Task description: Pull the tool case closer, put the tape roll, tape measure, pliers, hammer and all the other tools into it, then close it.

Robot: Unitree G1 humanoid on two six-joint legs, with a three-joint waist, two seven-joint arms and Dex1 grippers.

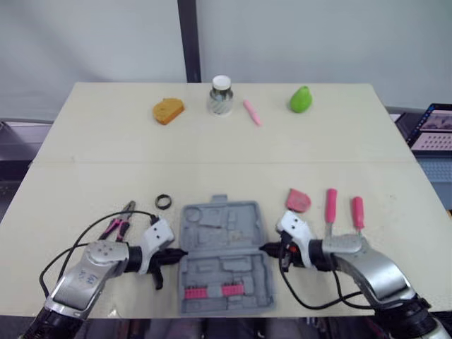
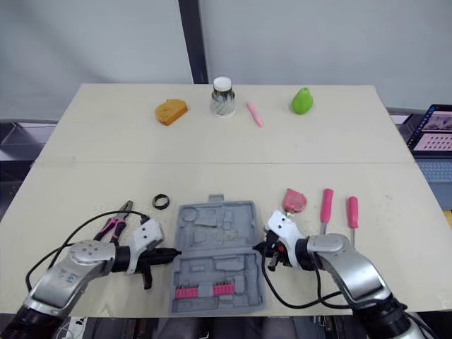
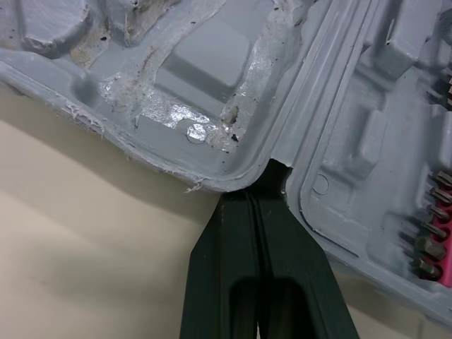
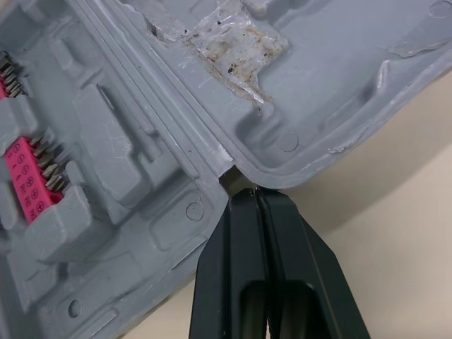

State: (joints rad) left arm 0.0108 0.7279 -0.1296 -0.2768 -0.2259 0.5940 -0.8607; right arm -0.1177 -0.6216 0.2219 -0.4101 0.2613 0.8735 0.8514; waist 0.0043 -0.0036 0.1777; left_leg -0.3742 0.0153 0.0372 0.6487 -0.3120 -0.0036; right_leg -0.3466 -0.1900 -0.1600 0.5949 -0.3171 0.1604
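Tool case (image 1: 224,254): open flat at the table's (image 1: 92,141) near edge, between both arms.
Left gripper (image 1: 176,253): fingers clenched together, tips at its left hinge notch.
Right gripper (image 1: 265,248): clenched too, tips at the right hinge notch.

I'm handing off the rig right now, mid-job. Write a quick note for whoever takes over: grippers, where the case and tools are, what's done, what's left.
Left gripper: shut, tips at the left hinge notch of the tool case.
Right gripper: shut, tips at the right hinge notch.
The case lies open near the table's front edge, between the arms, with a pink bit strip inside.
On the table: pliers left of the case, tape roll beyond its left corner, pink tape measure and two pink-handled tools to its right.
Under way: case being pulled close.
Left: load the tools, close the case.
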